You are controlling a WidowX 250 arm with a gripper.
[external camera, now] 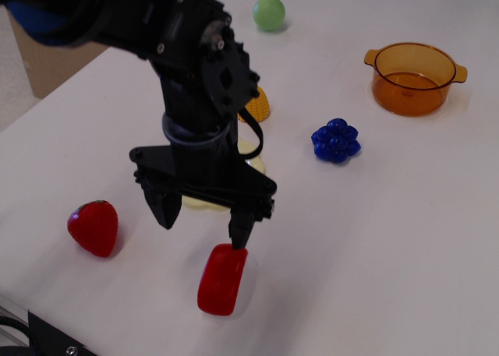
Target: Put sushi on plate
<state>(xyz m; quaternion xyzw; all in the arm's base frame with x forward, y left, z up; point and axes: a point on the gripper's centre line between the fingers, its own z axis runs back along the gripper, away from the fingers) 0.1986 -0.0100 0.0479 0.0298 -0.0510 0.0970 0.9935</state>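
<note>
The sushi (221,280), a glossy red oblong block, lies on the white table near the front edge. My black gripper (202,224) is open and empty, hanging just above and behind the sushi; its left fingertip (238,236) is close over the sushi's top end, its right fingertip (165,217) stands well left of it in the picture. The pale yellow plate (255,163) is mostly hidden behind the gripper and arm; only slivers of its scalloped rim show.
A red strawberry (93,227) lies at the front left in the picture. A blue grape bunch (335,140), an orange translucent pot (412,78), a green ball (269,13) and a small orange piece (257,103) lie farther back.
</note>
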